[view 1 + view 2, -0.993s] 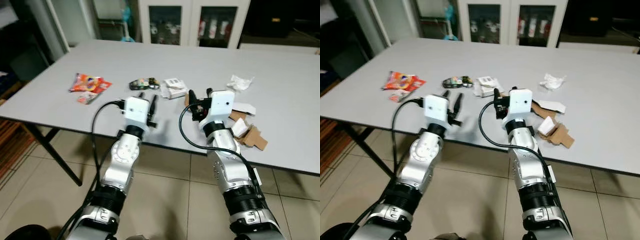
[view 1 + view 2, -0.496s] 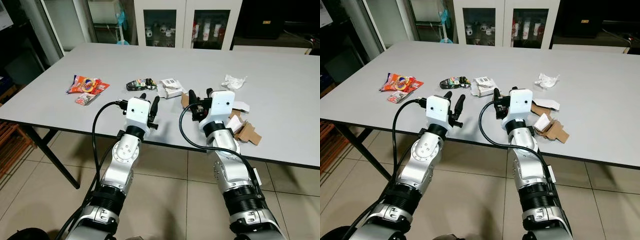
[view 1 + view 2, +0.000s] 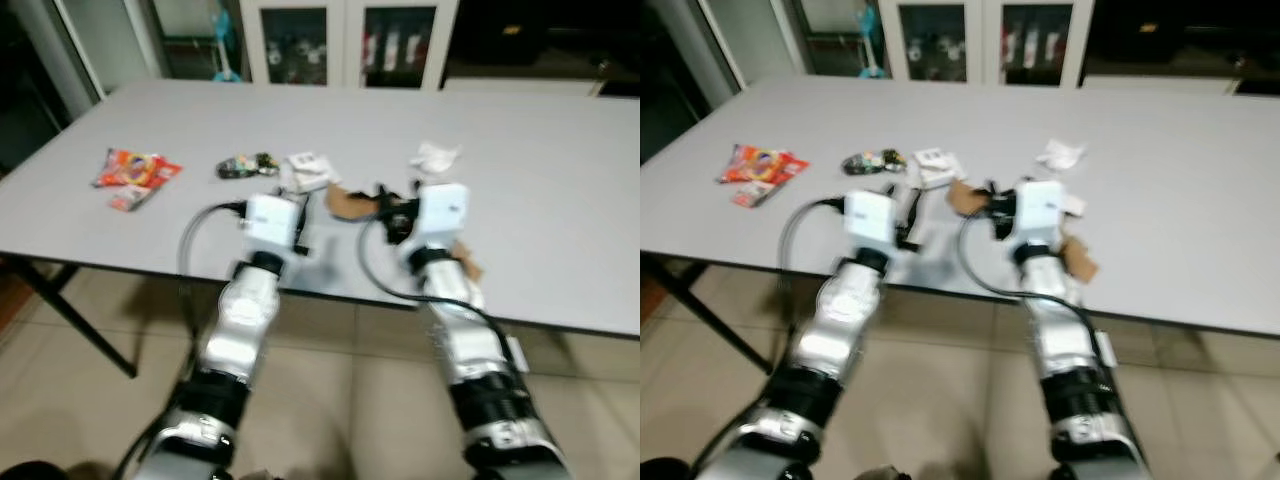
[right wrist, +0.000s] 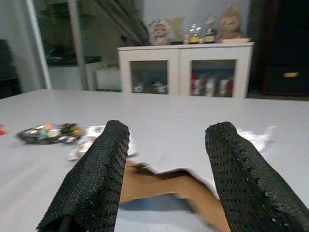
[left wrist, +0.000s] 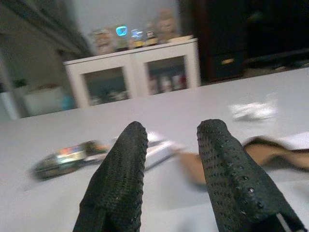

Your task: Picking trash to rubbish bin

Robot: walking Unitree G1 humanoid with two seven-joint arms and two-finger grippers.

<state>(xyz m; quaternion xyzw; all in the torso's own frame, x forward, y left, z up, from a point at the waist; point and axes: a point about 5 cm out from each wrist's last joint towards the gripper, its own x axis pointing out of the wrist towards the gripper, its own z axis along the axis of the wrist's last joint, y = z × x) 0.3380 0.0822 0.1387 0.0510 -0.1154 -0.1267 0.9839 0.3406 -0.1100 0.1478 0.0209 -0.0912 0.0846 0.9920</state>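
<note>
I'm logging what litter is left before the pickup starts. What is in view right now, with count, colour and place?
Table: one, grey, in front of the robot.
Snack wrapper: one, red and orange, far left on the table; a smaller red scrap beside it.
Dark wrapper: one, dark and multicoloured, left of centre.
White packet: one, beside the dark wrapper.
Brown cardboard: torn pieces, around the right gripper.
Crumpled tissue: one, white, beyond the right gripper.
Cabinet: one, white with glass doors, behind the table.
Left gripper: black fingers, open, at the table's near edge.
Right gripper: open, over the cardboard.
</note>
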